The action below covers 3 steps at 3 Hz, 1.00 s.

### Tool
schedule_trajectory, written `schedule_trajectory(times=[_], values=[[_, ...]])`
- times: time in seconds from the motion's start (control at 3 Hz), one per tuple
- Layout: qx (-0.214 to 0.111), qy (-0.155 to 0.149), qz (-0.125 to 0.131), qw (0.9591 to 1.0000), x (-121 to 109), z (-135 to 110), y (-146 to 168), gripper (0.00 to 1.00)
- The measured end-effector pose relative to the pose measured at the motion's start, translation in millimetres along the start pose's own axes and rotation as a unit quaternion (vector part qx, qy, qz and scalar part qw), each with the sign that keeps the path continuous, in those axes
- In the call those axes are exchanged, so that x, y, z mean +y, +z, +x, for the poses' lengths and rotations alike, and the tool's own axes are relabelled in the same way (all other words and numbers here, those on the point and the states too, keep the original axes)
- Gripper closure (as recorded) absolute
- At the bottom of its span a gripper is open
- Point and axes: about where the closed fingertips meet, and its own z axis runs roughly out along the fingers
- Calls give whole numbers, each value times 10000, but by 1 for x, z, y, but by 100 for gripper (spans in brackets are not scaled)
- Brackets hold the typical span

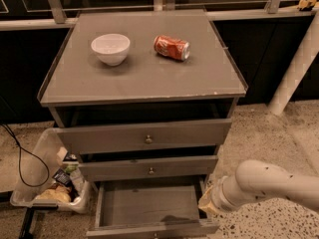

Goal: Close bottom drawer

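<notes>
**Almost in place: gripper beside the open bottom drawer**

Low at the right of the cabinet, the gripper (208,205) hangs at the end of the white arm (271,183), which reaches in from the right edge of the view. Whether the jaws are wide or narrow cannot be told, since the wrist hides them; nothing seems to be held.

Just to the picture-left of the jaws lies the bottom drawer (149,207), pulled well out so that its bare plank floor shows. Its slim front panel and knob sit nearer the camera than the jaws, at the very bottom of the view. The jaws appear to be close against the drawer's right side wall, though contact is not clear.

Above the jaws and to their left, the middle drawer (149,167) and the top drawer (144,136) each stand slightly ajar. Higher up, on the tabletop (139,81), a white bowl (110,48) and a red can (171,47) on its side rest well apart from the jaws. A clear bin (47,183) of packets sits on the floor on the cabinet's far side.

The low approach from the side likely keeps the arm clear of the upper drawers. To close the drawer, the jaws probably have to come round before the front panel and press inward.
</notes>
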Motion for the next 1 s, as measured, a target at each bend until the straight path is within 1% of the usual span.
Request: schedule_trajectory(times=[0.33, 0.67, 1.0], values=[[-51, 261, 34, 9996, -5, 47, 58, 100], [-60, 624, -159, 9979, -14, 83, 107, 100], [-87, 732, -275, 9969, -11, 90, 126, 100]])
